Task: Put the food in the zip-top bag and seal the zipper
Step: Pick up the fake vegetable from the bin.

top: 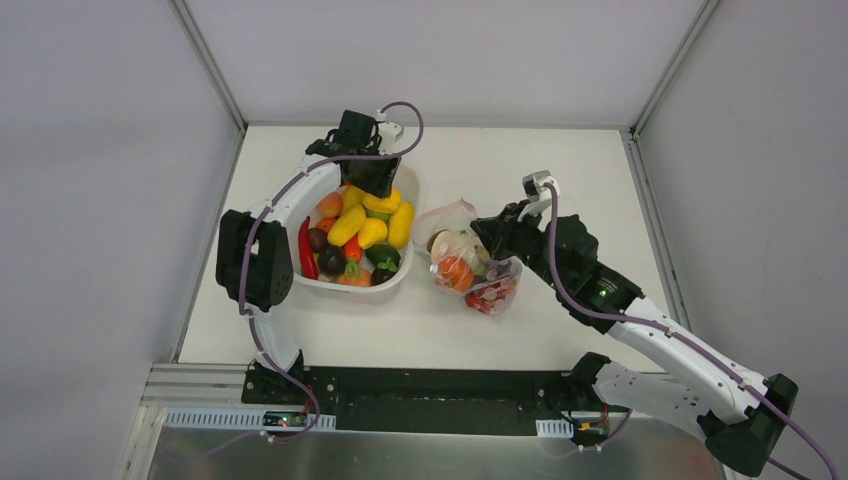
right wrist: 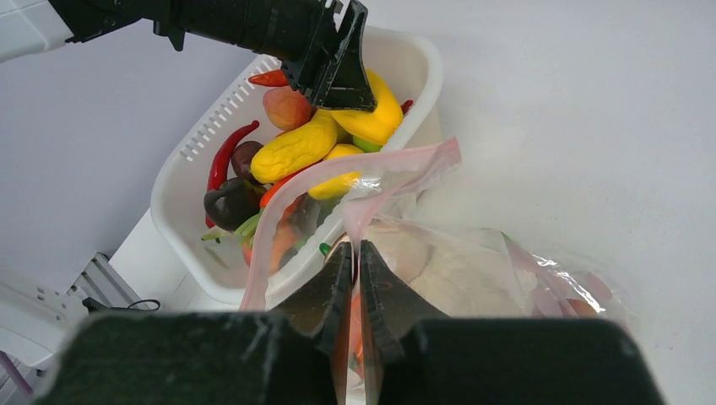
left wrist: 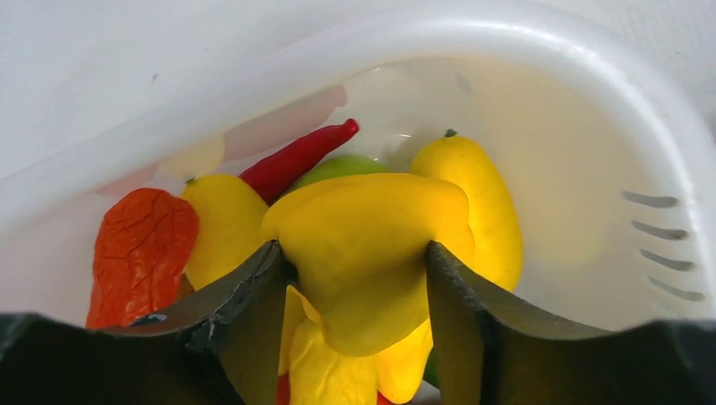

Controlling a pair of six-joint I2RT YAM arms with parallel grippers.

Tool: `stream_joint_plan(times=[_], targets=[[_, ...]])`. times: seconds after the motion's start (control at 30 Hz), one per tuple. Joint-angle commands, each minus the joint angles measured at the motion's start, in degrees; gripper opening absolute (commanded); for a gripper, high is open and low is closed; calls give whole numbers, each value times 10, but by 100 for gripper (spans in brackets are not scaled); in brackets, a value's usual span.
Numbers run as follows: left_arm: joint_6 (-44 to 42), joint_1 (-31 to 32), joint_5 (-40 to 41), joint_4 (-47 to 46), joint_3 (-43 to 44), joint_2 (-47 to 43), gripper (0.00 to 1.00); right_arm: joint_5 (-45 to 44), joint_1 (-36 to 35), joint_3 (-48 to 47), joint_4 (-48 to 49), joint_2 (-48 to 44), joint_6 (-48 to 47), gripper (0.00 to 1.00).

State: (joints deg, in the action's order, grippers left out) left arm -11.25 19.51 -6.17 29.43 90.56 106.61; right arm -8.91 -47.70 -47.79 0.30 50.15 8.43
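The white tub (top: 405, 272) holds several toy fruits and vegetables. My left gripper (top: 372, 185) is down in the tub's far end, closing on a yellow bell pepper (left wrist: 363, 253) that sits between both fingers; it also shows in the right wrist view (right wrist: 371, 118). The clear zip-top bag (top: 470, 265) lies right of the tub with an orange fruit (top: 456, 272) and other food inside. My right gripper (right wrist: 355, 253) is shut on the bag's pink zipper edge (right wrist: 397, 173) and holds the mouth up and open toward the tub.
A red chilli (top: 305, 250) lies along the tub's left wall, with yellow fruits (top: 348, 226) and dark ones (top: 330, 260) beside it. The tub's slotted wall (left wrist: 663, 245) is close to the left fingers. Grey walls enclose the table on three sides.
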Motion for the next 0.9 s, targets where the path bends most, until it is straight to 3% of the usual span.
stream_joint_plan(times=[0.0,0.27,0.87], targets=[[20,1,-13,54,-47,-9,40,15,2,-26,1,-5,26,9],[44,1,-19,38,-93,-48,0,30,2,-21,0,-13,46,9],[149,4,-67,-35,-173,-239,0,34,1,-10,-36,-32,82,7]])
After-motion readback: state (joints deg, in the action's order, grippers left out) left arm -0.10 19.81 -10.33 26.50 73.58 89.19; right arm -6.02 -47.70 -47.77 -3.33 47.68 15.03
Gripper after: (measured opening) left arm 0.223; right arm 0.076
